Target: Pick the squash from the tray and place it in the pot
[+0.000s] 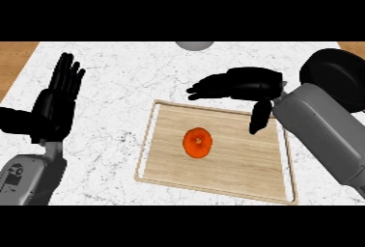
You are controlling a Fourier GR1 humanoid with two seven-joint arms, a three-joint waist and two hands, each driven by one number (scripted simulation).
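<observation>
An orange squash (197, 143) lies near the middle of a light wooden tray (242, 178) on the marble counter. My right hand (239, 86) hovers over the tray's far edge, above and to the right of the squash, fingers relaxed and pointing left, thumb hanging down; it holds nothing. The black pot (336, 77) sits at the right edge, partly hidden behind my right forearm. My left hand (53, 106) rests open at the left, fingers up, well away from the tray.
A grey round object (194, 45) shows at the counter's far edge. Wooden surface (16, 58) borders the marble counter at the far left and right corners.
</observation>
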